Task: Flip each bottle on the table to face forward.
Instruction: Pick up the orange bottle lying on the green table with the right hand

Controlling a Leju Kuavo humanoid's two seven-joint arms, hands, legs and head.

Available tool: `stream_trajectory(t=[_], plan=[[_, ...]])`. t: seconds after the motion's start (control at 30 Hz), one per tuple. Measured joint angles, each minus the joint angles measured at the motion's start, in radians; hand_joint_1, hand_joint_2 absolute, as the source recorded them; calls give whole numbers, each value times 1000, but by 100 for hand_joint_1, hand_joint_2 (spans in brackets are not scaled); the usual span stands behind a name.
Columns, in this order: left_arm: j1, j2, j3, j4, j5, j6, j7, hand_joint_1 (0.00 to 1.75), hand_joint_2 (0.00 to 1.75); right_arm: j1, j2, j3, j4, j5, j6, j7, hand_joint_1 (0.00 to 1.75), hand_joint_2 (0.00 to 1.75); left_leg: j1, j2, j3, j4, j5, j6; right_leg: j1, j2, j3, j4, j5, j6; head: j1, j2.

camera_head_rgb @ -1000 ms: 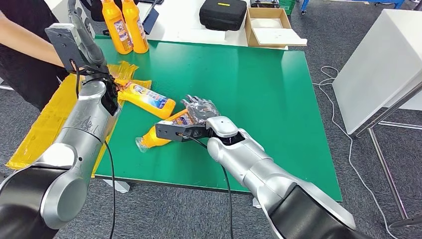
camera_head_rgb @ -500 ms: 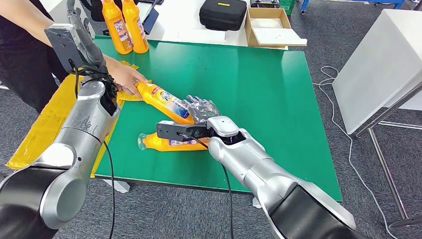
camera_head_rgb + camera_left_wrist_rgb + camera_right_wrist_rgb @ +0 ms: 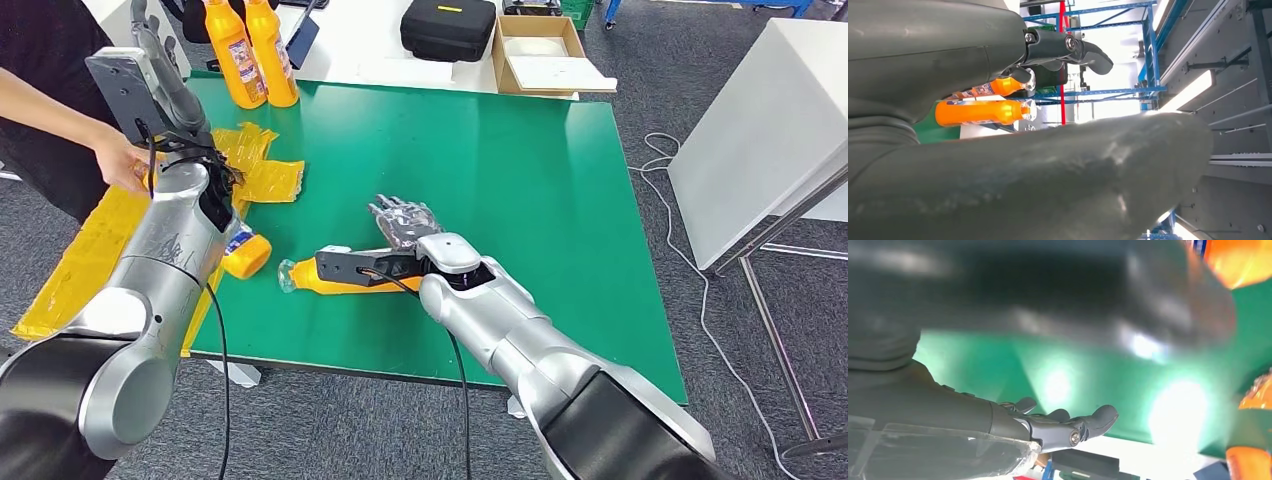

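Note:
One orange bottle (image 3: 340, 279) lies on its side on the green table (image 3: 510, 170), cap toward the left, partly hidden by my right wrist. My right hand (image 3: 405, 221) hovers just beyond it, fingers spread, holding nothing; the right wrist view shows that hand (image 3: 1063, 427) with its fingers stretched out. A second orange bottle (image 3: 246, 255) is in a person's hand near the table's left front, half hidden behind my left forearm. Two more orange bottles (image 3: 250, 50) stand upright at the back left and appear in the left wrist view (image 3: 983, 111). My left hand (image 3: 170, 85) is raised above the table's left side and holds nothing.
A person's hand (image 3: 122, 160) reaches in at the left, over yellow bags (image 3: 268, 180) that lie on the table's left side and hang off it. A black case (image 3: 447, 27) and an open cardboard box (image 3: 540, 50) sit behind the table. A white table (image 3: 770, 130) stands to the right.
The person held a bottle over the table, then drew it back left. That bottle is now in the person's hand, behind my left forearm. The bottle by my right hand turned to lie nearly level.

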Motion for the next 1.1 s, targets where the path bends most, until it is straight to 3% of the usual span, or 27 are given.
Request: stream_trajectory(t=[0.3, 1.1], plan=[[2, 2, 11, 0, -3, -8, 0, 0, 0, 26, 0, -1, 3, 32, 62, -14, 0, 175, 0, 0, 0, 0, 0, 0, 0, 0, 0, 0, 0, 0, 0, 0], [-19, -12, 11, 27, -1, -18, 0, 0, 0, 58, -18, -1, 18, 88, 105, 22, 0, 175, 0, 0, 0, 0, 0, 0, 0, 0, -1, 0, 0, 0, 0, 0]])
